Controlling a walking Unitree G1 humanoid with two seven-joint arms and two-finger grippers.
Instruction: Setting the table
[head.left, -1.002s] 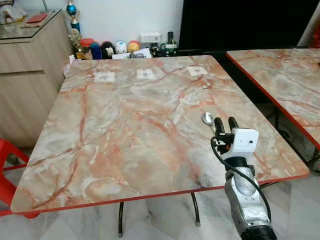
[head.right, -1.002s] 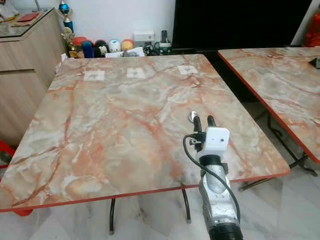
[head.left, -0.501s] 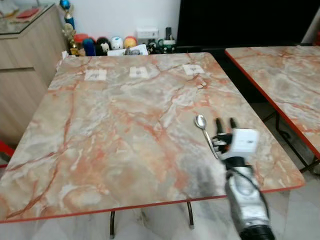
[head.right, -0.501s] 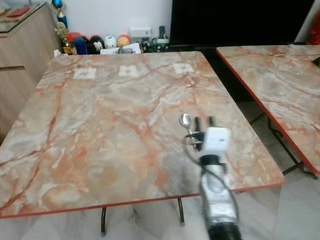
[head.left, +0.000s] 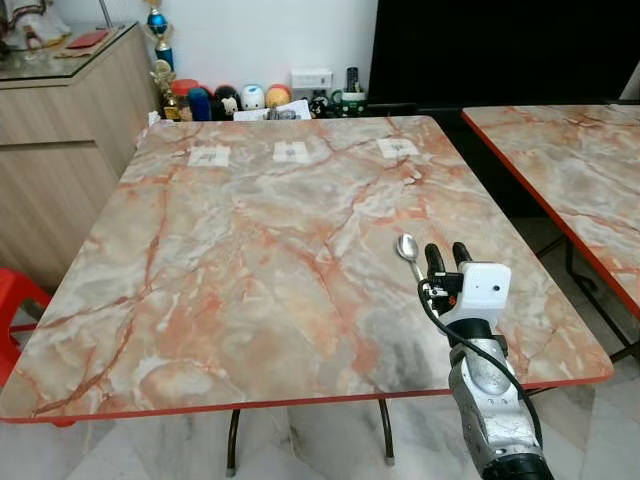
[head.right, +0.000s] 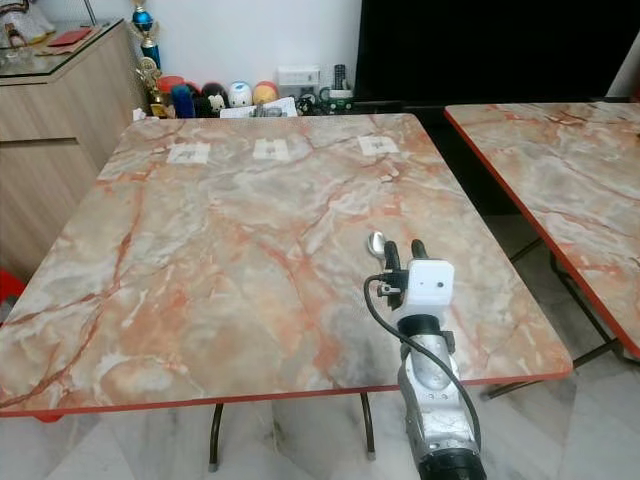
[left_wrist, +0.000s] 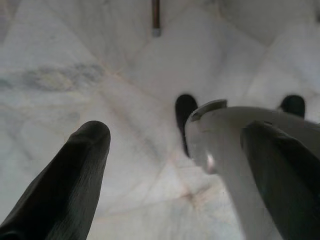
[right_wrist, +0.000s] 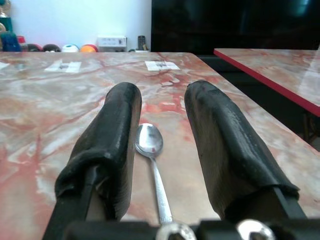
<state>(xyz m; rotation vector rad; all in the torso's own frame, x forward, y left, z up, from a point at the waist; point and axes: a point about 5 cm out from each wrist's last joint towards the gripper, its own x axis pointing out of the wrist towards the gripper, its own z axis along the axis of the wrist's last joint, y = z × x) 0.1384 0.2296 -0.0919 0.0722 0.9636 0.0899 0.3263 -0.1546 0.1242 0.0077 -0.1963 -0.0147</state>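
on the marble table (head.left: 250, 250), near its right front corner, the spoon (head.left: 408, 252) lies flat, bowl pointing away from the robot. right gripper (head.left: 446, 256) sits over it, fingers (right_wrist: 112, 145) apart, handle well below them, not clamped. left gripper (left_wrist: 175, 165) hangs over the floor (left_wrist: 75, 60), fingers apart.

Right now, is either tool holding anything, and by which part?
Nothing is held. The spoon lies on the table well below the right tool's open fingers, ungripped. The left tool hangs open over the floor.
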